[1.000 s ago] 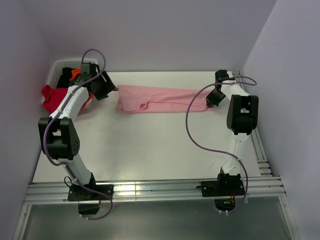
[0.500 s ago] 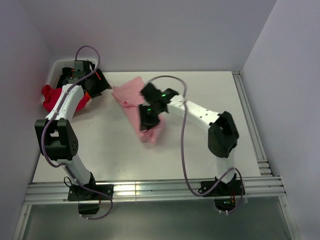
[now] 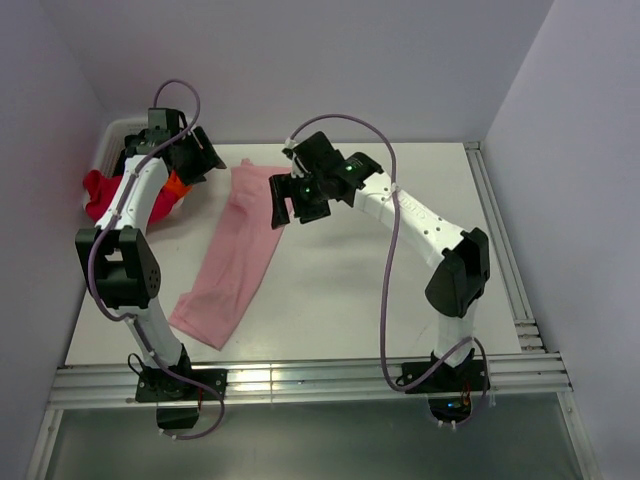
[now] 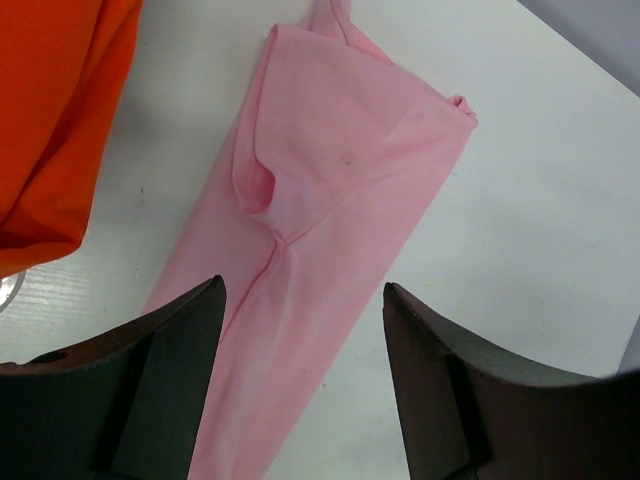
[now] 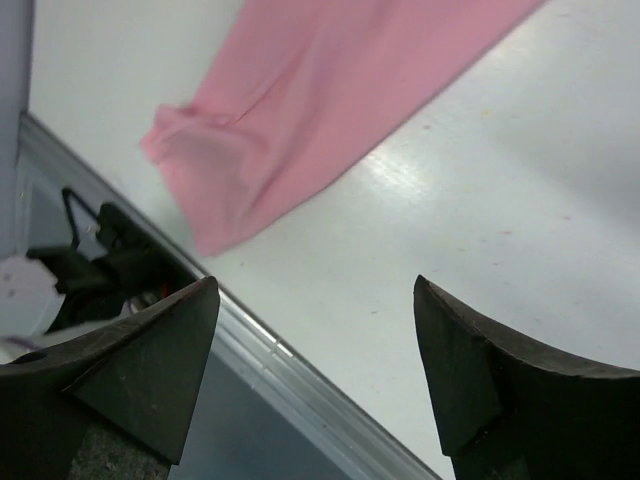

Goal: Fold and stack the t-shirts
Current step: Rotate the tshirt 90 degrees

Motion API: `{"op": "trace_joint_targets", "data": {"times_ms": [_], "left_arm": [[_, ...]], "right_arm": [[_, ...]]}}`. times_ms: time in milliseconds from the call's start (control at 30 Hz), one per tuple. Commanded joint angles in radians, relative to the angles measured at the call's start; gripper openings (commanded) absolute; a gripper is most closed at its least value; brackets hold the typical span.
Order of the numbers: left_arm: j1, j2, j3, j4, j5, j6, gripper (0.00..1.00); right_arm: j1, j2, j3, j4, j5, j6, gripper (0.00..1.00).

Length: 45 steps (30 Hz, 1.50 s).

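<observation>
The light pink t-shirt point(image 3: 232, 262) lies flat as a long narrow strip, running from the back centre-left down toward the near left edge; its surface also shows in part of the left wrist view point(image 4: 320, 200) and the right wrist view point(image 5: 290, 100). My right gripper point(image 3: 283, 208) hovers open beside the strip's upper end, nothing between its fingers point(image 5: 315, 280). My left gripper point(image 3: 212, 160) stands open just left of that same end, empty point(image 4: 300, 285). An orange t-shirt point(image 3: 177, 185) point(image 4: 60, 100) and a crimson one point(image 3: 98, 190) are heaped at the back left.
A white bin point(image 3: 110, 140) sits in the back left corner, with the heaped shirts in it and hanging over its edge. An aluminium rail point(image 3: 300, 380) point(image 5: 300, 370) borders the near table edge, another the right edge point(image 3: 515, 290). Walls close in on the left, back and right.
My right gripper opened and let go of the pink shirt after swinging from the right side to the centre-left. The shirt went from a sideways strip to a diagonal one toward the near left.
</observation>
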Motion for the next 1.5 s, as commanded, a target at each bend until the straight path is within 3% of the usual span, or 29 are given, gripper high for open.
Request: {"op": "trace_joint_targets", "data": {"times_ms": [0, 100, 133, 200, 300, 333, 467, 800, 1033, 1267, 1467], "left_arm": [[0.000, -0.018, 0.049, -0.034, 0.003, 0.028, 0.70], [0.000, -0.044, 0.028, -0.037, -0.026, 0.015, 0.70], [0.000, -0.058, 0.011, -0.037, -0.029, 0.012, 0.70], [0.000, -0.076, -0.010, -0.038, -0.031, 0.008, 0.70], [0.000, -0.090, -0.030, -0.058, -0.031, 0.008, 0.70], [0.000, -0.102, -0.034, -0.061, -0.032, 0.009, 0.70], [0.002, -0.145, -0.063, -0.081, -0.049, 0.017, 0.70], [0.005, -0.256, -0.193, -0.060, -0.064, -0.017, 0.70], [0.005, -0.271, -0.193, -0.087, -0.089, -0.029, 0.70], [0.005, -0.254, -0.184, -0.092, -0.090, -0.035, 0.70], [0.000, -0.253, -0.163, -0.093, -0.081, -0.045, 0.70]], "right_arm": [[-0.017, 0.034, 0.018, 0.020, 0.114, 0.022, 0.83], [-0.043, 0.170, 0.117, 0.077, 0.059, 0.058, 0.69], [-0.048, 0.218, 0.163, 0.080, 0.036, 0.071, 0.54], [-0.051, 0.382, 0.366, 0.049, -0.030, 0.106, 0.46], [-0.052, 0.566, 0.537, 0.075, -0.114, 0.182, 0.34], [-0.054, 0.589, 0.526, 0.112, -0.175, 0.210, 0.26], [-0.072, 0.643, 0.403, 0.226, -0.223, 0.338, 0.16], [-0.146, 0.628, 0.243, 0.112, -0.142, 0.304, 0.12], [-0.274, 0.714, 0.467, -0.011, -0.127, 0.286, 0.14], [-0.382, 0.694, 0.449, 0.089, -0.190, 0.356, 0.18], [-0.394, 0.634, 0.412, 0.109, -0.274, 0.330, 0.36]]}}
